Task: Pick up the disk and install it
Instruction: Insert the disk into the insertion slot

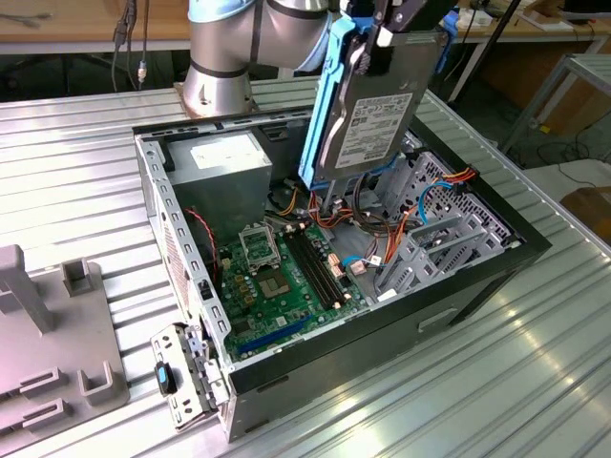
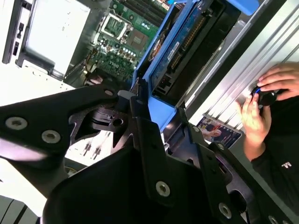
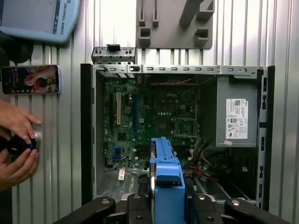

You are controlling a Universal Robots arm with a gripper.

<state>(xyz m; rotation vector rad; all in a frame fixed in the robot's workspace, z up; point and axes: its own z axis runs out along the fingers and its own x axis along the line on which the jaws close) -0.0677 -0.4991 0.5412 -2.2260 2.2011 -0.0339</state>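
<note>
Above the open computer case (image 1: 382,326), the disk (image 1: 377,110) hangs on edge, pinched at its upper end by the tool (image 1: 380,38), whose fingers press on it from both sides. Its lower edge sits over a tangle of cables (image 1: 355,219), just to the exterior view's left of the metal bay (image 1: 449,243). If it goes down tilted, the blue rails could miss the bay's guides and jam, or a corner could snag the cables or strike the board (image 1: 277,272). Held so near one end, it might swing or slip. A person's hands hold a small black object beside the case, close to the arm's work.
</note>
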